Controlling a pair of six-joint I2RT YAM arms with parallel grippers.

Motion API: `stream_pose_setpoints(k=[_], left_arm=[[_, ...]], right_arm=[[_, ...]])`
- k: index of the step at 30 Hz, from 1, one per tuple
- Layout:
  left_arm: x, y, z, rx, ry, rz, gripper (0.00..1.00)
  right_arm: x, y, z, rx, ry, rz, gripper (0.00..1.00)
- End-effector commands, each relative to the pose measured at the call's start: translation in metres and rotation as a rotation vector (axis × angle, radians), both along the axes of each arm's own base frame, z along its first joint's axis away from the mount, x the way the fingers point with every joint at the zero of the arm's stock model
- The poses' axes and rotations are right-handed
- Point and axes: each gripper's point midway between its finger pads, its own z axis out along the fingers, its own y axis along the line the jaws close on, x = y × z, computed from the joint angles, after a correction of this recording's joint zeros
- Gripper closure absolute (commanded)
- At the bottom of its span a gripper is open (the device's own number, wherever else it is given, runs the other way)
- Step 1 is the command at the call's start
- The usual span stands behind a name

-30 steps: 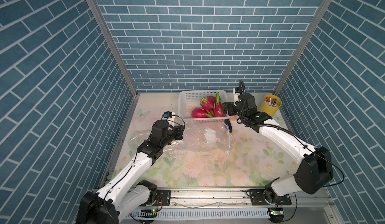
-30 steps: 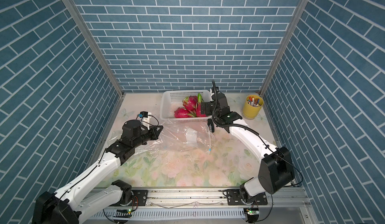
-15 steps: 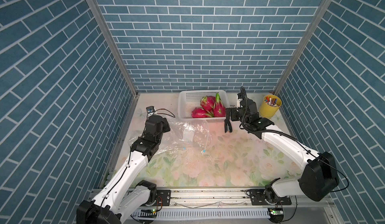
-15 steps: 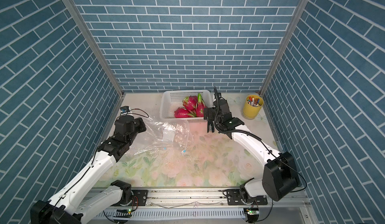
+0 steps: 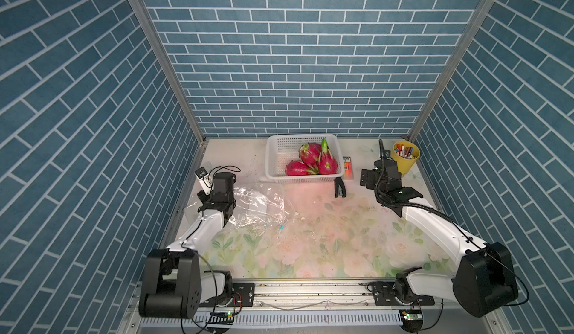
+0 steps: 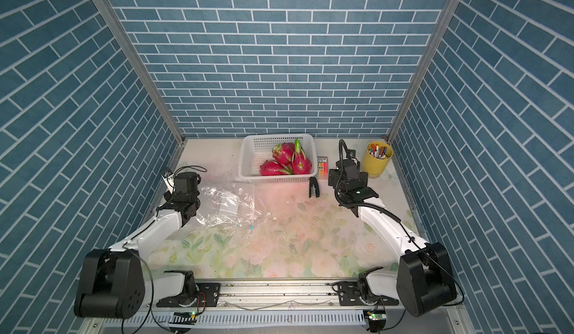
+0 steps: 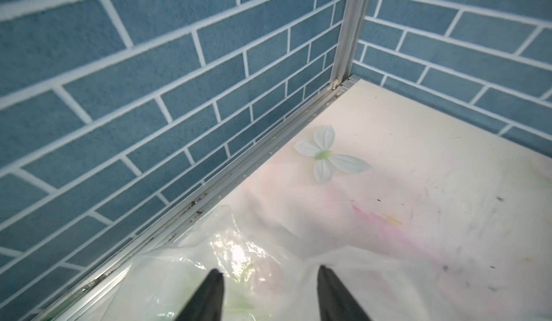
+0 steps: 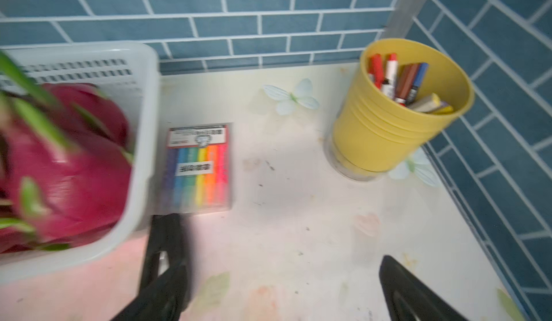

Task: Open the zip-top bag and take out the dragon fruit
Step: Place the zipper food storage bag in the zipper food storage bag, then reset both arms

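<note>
Lying beneath left fingers (image 7: 209, 300) — bag (image 7: 257, 259)

3 dragon fruit (image 5: 310, 153), 1 bag (image 5: 257, 202), 1 bskt (image 5: 304, 178), 1 cup (image 5: 403, 166).

zip-top bag (image 5: 257, 203): clear, crumpled, lying flat on surface (image 5: 326, 223) | dragon fruits (image 5: 310, 155): three, magenta, piled in white basket (image 5: 304, 180)
</note>
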Motion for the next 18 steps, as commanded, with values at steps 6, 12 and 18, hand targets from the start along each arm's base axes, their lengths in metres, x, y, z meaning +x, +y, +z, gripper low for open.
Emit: stream_pose_setpoints(k=[6,12,18], left_arm=[[0.022,0.009,0.035,0.050,-0.028,0.038,0.00],[0.035,-0.037,0.062,-0.025,-0.183,-0.248,0.00],[0.034,-0.071,0.068,0.006,-0.367,-0.467,0.00]], right_arm=[[-0.016,-0.077,-0.029,-0.042,0.023,-0.175,0.01],[-0.023,-0.114,-0.042,-0.065,-0.017,-0.258,0.01],[-0.015,-0.121,-0.057,-0.078,-0.100,-0.238,0.01]])
